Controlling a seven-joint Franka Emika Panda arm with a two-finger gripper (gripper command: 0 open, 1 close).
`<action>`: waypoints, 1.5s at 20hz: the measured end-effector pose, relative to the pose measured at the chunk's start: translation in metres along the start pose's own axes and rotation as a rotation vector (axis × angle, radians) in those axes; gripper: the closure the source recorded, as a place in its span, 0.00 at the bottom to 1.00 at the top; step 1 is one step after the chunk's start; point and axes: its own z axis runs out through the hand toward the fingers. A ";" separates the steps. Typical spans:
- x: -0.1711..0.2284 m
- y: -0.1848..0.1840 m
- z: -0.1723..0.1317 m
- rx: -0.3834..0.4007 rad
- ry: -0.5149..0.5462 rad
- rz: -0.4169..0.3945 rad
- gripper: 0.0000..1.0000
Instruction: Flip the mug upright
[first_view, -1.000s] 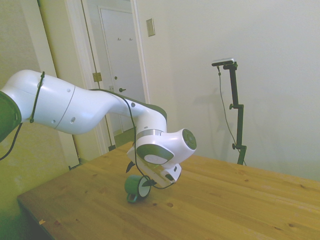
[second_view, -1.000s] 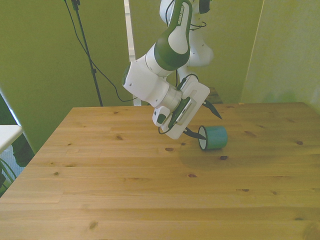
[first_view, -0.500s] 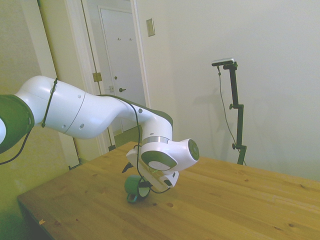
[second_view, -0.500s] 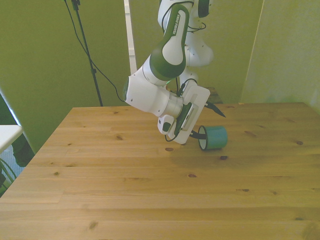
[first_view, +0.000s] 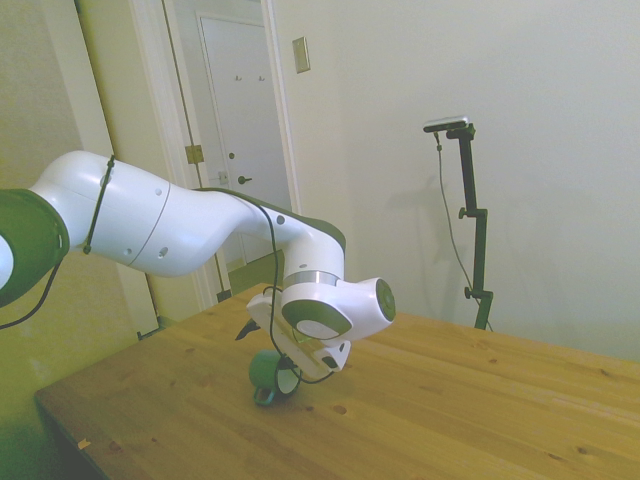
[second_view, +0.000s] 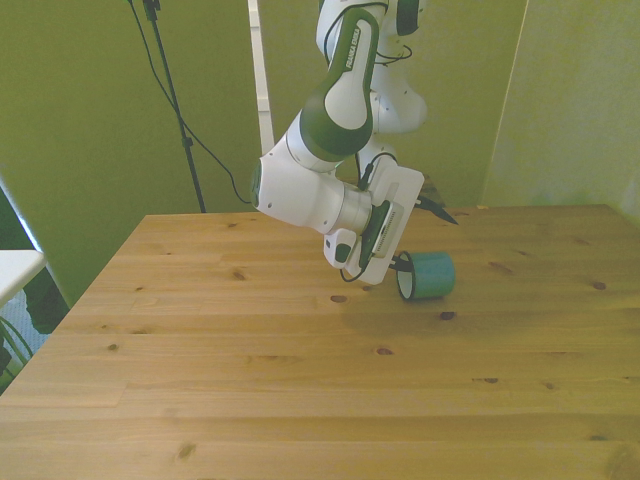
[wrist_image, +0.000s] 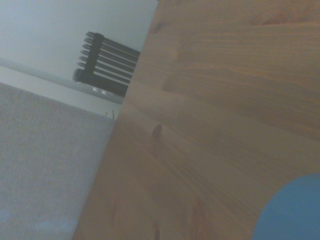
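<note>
The teal mug (second_view: 430, 277) lies on its side on the wooden table (second_view: 250, 380), its white mouth turned to the front view's left. My gripper (second_view: 420, 238) is open and tilted beside that mouth. One dark finger (second_view: 438, 211) points out above the mug. The other sits low at the rim, and I cannot tell whether it reaches inside. In the side view the mug (first_view: 266, 373) rests under the white hand, near the table's left part, and the gripper (first_view: 265, 352) stands partly hidden behind the hand. The wrist view catches only a blurred blue edge of the mug (wrist_image: 292, 210).
The table's far edge (second_view: 520, 208) runs close behind the mug. In the wrist view the table's side edge (wrist_image: 117, 150) drops to grey carpet, with a dark slatted object (wrist_image: 107, 64) on the floor beyond. A door (first_view: 235, 120) stands behind the arm.
The wrist has swung round and lifted a little, carrying the upper finger higher above the mug. The mug has stayed where it lay.
</note>
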 end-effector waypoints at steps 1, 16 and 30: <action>-0.001 -0.001 -0.001 0.000 0.000 -0.002 1.00; -0.002 0.003 -0.004 0.004 0.005 0.004 1.00; -0.006 0.012 -0.014 0.020 -0.005 0.001 1.00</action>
